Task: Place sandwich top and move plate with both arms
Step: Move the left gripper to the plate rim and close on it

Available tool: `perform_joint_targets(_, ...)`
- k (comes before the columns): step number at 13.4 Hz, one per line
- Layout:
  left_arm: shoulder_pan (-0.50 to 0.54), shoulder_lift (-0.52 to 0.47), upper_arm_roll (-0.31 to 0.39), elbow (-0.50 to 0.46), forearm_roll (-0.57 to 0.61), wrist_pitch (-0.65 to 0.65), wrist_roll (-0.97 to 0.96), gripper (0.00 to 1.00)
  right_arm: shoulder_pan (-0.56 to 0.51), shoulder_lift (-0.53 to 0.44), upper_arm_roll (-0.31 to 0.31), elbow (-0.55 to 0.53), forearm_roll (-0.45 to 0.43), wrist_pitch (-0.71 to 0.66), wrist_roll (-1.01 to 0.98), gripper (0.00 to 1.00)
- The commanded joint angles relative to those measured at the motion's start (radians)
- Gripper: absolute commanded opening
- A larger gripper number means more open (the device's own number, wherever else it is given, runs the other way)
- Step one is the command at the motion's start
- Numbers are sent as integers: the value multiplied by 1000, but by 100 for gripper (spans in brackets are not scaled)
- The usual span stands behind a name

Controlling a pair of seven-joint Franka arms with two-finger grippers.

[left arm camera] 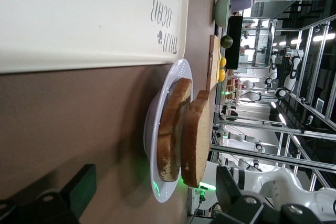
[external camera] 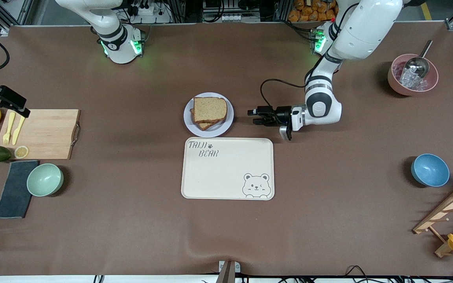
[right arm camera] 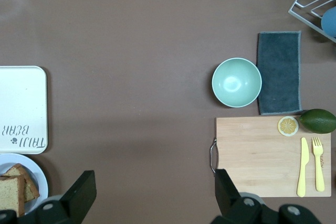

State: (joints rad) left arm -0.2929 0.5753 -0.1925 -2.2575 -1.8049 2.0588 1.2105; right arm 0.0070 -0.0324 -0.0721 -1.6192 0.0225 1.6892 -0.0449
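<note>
The sandwich top (external camera: 210, 109), a plain brown bread slice, lies on another slice on the small pale round plate (external camera: 189, 118) at mid-table. My left gripper (external camera: 251, 116) lies level just above the cloth, beside the plate toward the left arm's end, open and a short gap from the rim. In the left wrist view the plate (left arm camera: 176, 72) and the sandwich top (left arm camera: 197, 135) stand just ahead of the open left gripper (left arm camera: 155, 182). My right gripper (right arm camera: 153, 178) hangs open high over bare table between the plate (right arm camera: 38, 174) and the cutting board, holding nothing. It shows in the front view.
The cream bear tray (external camera: 226, 169) lies just nearer the front camera than the plate. A cutting board (external camera: 43, 133) with fork and knife, a green bowl (external camera: 45, 179) and a grey cloth (external camera: 14, 188) sit at the right arm's end. A pink bowl (external camera: 412, 74) and blue bowl (external camera: 429, 169) sit at the left arm's end.
</note>
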Motion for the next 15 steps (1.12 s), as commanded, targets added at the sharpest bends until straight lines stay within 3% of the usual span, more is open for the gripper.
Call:
perform_joint_targets(1,-21,12,-15,15,-62,3,33,97,11,2,-3,25,-21,-22,28,100)
perform_joint_targets(10,-101,100,-15,102,-113,4,90,60,36,14,-5,27,-30,-57,28,100)
perform_joint_targets(15,-117,132,-13,125,-114,6,141,53,44,16,-5,24,-42,-60,28,100)
